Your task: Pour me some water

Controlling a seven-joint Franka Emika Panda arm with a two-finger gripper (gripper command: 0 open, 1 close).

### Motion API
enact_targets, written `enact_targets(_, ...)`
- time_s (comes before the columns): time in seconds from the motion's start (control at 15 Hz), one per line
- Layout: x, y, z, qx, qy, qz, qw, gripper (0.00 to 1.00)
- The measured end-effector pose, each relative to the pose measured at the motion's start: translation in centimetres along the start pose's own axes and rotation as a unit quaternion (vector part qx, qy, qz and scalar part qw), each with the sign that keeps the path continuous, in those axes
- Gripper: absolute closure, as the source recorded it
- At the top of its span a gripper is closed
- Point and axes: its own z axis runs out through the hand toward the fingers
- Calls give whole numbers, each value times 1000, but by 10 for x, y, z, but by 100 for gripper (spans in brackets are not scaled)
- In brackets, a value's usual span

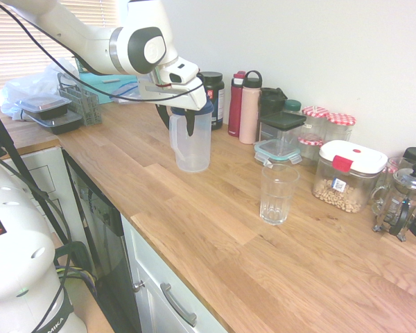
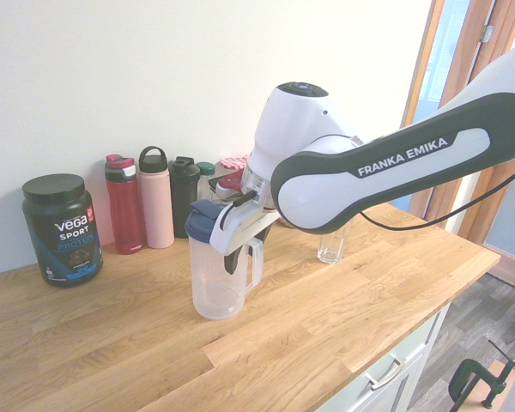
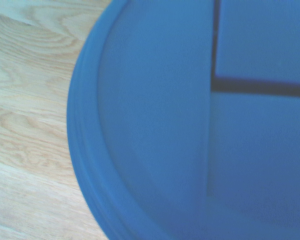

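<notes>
Tool (image 2: pixel 232 249) straddles the handle of the pitcher (image 2: pixel 215 283) near the glass (image 1: pixel 277 194)

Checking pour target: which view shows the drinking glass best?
First exterior view: the empty drinking glass stands whole and unblocked on the counter, apart from the pitcher. In the second exterior view only its base peeks out below the arm. The wrist view shows just the pitcher's blue lid.

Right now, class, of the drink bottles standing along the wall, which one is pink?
The pink bottle with the black loop lid, standing between the red bottle and the black bottle; the others are red or black.
</notes>
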Motion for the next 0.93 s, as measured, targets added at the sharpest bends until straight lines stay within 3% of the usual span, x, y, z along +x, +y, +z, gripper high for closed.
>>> enact_targets(0.93,-6,1,-3,-2,0,1,1000,100)
